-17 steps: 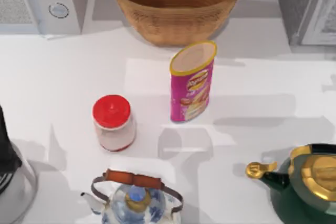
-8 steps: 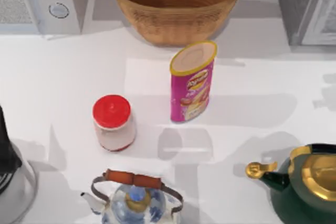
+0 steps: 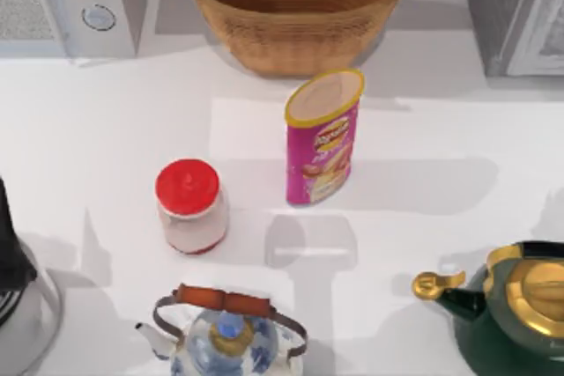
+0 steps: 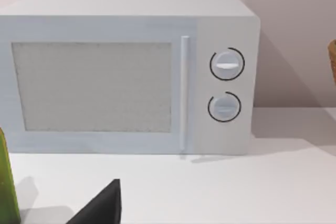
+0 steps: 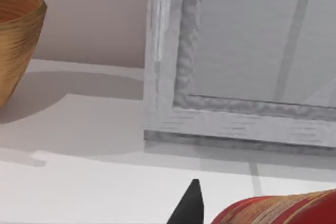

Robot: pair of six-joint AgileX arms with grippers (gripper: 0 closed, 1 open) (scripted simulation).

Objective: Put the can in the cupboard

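The can (image 3: pixel 322 136) stands upright near the middle of the white worktop (image 3: pixel 106 129) — a tall magenta-pink tube with a yellow rim and a beige top, its yellow-red logo facing the near edge. Nothing touches it. Just behind it sits a wide woven basket (image 3: pixel 295 6), close but apart. To its left, and a little nearer the front edge, is a short jar with a red lid (image 3: pixel 189 204), well clear of the can.

The cupboard (image 3: pixel 515 11) fills the far right corner in the top view: a grey box with a pale white-framed door panel, cut off by the picture's edge. The right wrist view faces that door at close range, its framed panel (image 5: pixel 247 51) appearing shut, with the basket's rim at one edge.

A white microwave (image 3: pixel 66 2) with two round knobs occupies the far left corner, and the left wrist view looks straight at its front (image 4: pixel 126 74).

Along the front edge are a blue-and-white teapot with a brown handle (image 3: pixel 225 328) and a dark green kettle with a gold lid (image 3: pixel 515 314).

Each wrist view catches just a dark tip of its own fingers at the picture's edge — whether either pair is spread or closed I cannot tell.
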